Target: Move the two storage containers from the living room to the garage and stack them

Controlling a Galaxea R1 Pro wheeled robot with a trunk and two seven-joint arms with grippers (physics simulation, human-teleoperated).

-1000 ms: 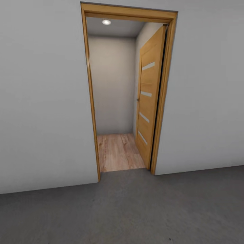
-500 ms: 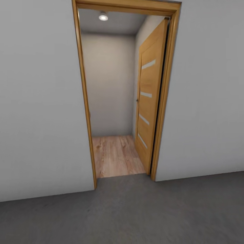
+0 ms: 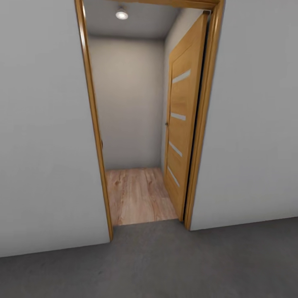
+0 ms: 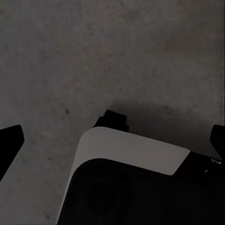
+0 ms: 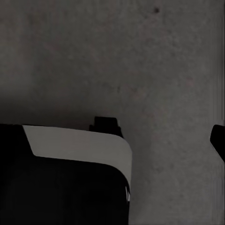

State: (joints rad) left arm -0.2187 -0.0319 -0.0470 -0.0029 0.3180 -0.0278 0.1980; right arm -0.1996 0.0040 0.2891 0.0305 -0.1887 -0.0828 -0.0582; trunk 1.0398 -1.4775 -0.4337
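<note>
Head view: robot stands on the dark grey garage floor [image 3: 174, 265], facing a wood-framed doorway [image 3: 93, 136] in a pale grey wall [image 3: 41, 145]. Tan door with glass slats [image 3: 182, 124] is swung open into the passage beyond, where light wood-plank flooring [image 3: 138, 194] and a ceiling light [image 3: 121, 15] show.

Left wrist view: left tool [image 4: 115, 136] points down at the floor; dark fingertips [image 4: 9, 140] sit at both edges of frame, spread wide, nothing between them but the robot's white-and-black base [image 4: 131, 183] below.

Right wrist view: right tool [image 5: 112, 136] points down at the same floor above the base; one fingertip [image 5: 218, 138] visible at frame edge, the other lost against the dark body, so can't tell how wide it's open. No object seen in it.
</note>
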